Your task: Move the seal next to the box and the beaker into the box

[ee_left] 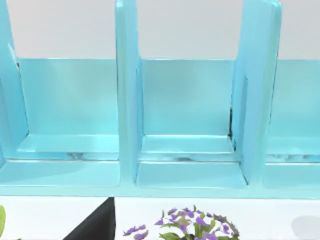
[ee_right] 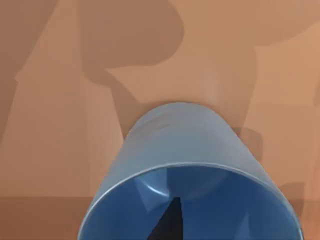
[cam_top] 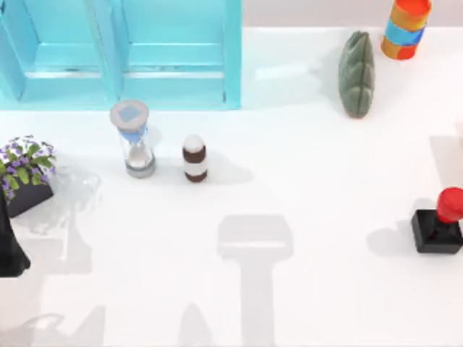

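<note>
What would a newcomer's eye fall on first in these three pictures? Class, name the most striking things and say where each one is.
The big turquoise box, split by upright dividers, runs along the table's far left edge. The seal, with its glossy red knob on a black block, stands alone at the right edge. In the right wrist view the blue beaker looms close, its open mouth towards the camera, against a brown surface.
</note>
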Robot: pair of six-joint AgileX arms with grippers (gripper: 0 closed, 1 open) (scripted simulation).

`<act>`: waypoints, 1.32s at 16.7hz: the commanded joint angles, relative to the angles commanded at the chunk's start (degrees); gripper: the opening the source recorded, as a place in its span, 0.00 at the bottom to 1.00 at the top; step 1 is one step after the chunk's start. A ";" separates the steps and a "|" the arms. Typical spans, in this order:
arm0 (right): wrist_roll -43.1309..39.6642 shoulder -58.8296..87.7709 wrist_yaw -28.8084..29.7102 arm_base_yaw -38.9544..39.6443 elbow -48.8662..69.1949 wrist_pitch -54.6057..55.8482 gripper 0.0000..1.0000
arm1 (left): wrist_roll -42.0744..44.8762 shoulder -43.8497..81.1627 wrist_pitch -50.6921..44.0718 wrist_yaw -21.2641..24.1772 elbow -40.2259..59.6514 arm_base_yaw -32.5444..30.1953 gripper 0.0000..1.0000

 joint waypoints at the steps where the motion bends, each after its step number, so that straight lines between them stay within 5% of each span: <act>1: 0.00 0.00 0.00 0.00 0.00 0.00 0.98 | 0.00 0.00 0.00 0.00 0.00 0.00 1.00; 12: 0.09 -0.65 0.01 0.12 0.82 -0.63 1.00 | 0.00 0.00 0.00 0.00 0.00 0.00 1.00; 22: 0.65 -9.09 3.01 0.01 19.29 -17.58 1.00 | 0.00 0.00 0.00 0.00 0.00 0.00 1.00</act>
